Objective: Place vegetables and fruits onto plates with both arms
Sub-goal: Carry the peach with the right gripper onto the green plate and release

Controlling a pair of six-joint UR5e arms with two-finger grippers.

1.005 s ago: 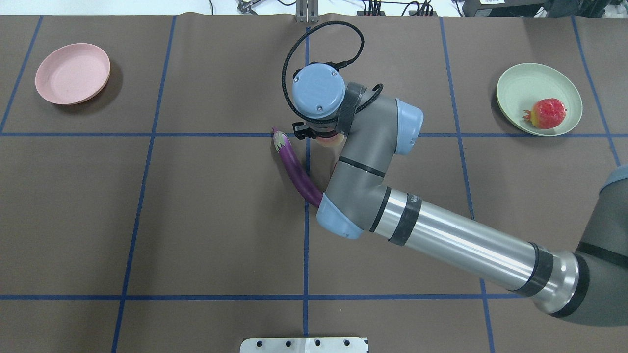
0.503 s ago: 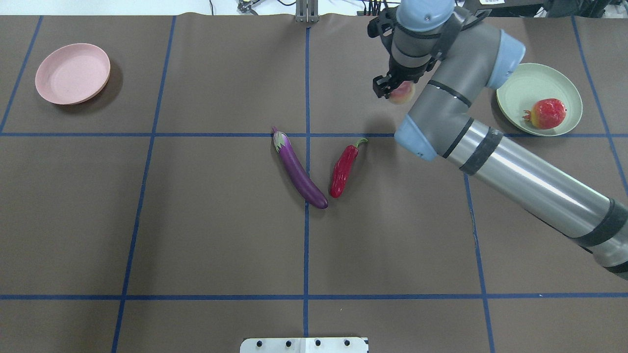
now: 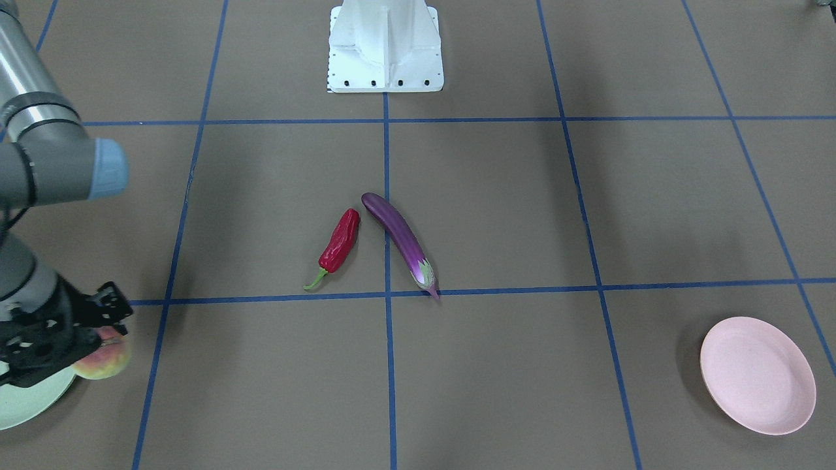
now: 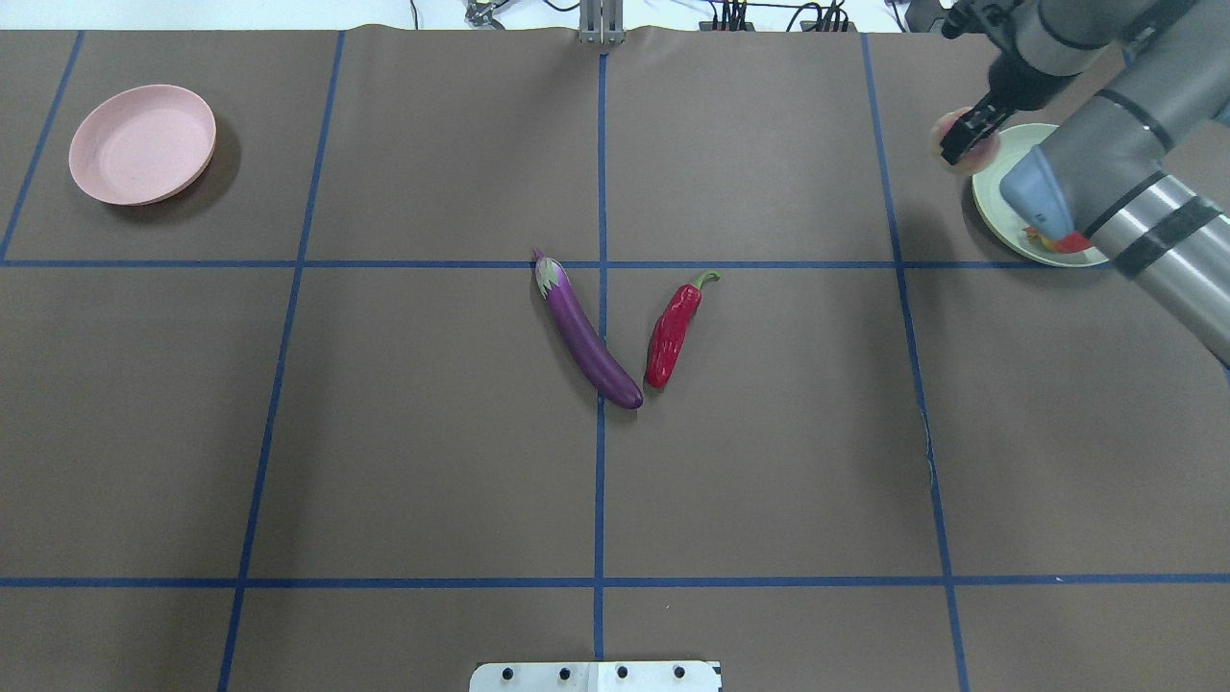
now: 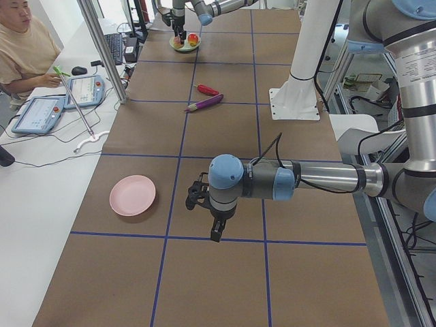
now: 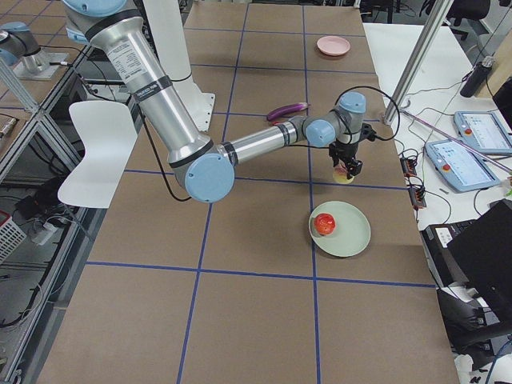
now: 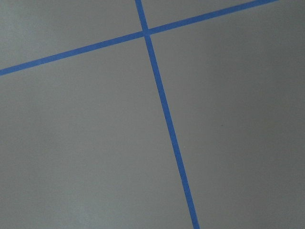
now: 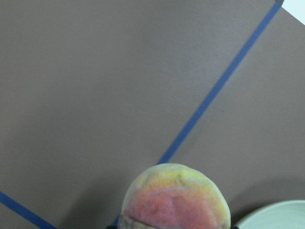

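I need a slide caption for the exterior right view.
Right end effector holds the peach near the green plate with the red fruit.

Overhead and front cameras look down from opposite sides, sharing eggplant [image 4: 586,338] and chili [image 4: 670,333]; side cameras sight along the mat [image 5: 225,146]; right wrist camera close behind peach [image 8: 175,200], left's height uncertain.

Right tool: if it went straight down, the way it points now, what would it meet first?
Probably the brown table cover, just beside the mint plate, not the plate itself. The right tool holds the peach below it, so the peach would touch first. Depth is unclear.
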